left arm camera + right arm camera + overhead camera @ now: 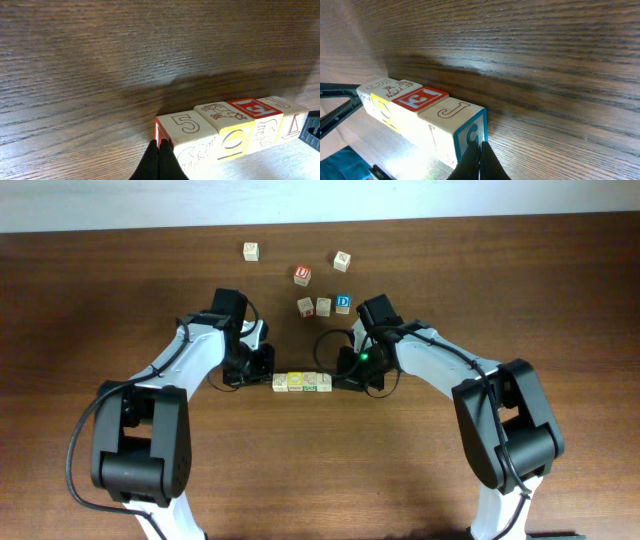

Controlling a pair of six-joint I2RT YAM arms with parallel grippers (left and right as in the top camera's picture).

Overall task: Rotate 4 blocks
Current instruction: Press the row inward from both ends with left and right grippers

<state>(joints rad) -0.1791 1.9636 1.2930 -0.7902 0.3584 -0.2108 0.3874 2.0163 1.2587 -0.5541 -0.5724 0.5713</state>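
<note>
**A:** Overhead first. Where are the blocks?

**B:** Four blocks point(303, 382) in one tight line at mid-frame on the bench point(100, 300), running left to right. The left tool point(268, 381) is at the line's left end and the right tool point(338, 382) at its right end. Six loose cubes point(250, 251) lie higher in the frame, well apart from the line. Among them are a red U cube point(303, 275) and a blue D cube point(343, 303).

**A:** Why an arm at each end?

**B:** My reading is that the line is squeezed lengthwise, so all four can turn as one piece.

**A:** Left wrist view?

**B:** The left tool's fingers point(164, 150) are together with nothing between them. The tip is set against the end face of the "5" block point(187, 125), lower centre. The line runs towards the right edge with faces touching. The other tool shows dark there.

**A:** Right wrist view?

**B:** It mirrors the other. The fingers point(485, 155) are together and hold nothing. The tip is on the blue letter face of the "J" block point(452, 111), lower centre. The line recedes to the left, and the left tool shows dark at that edge.

**A:** Risk?

**B:** Only end pressure holds the line. If the arms swing unevenly it could buckle at a middle joint. How far the turn has gone, I cannot tell.
</note>
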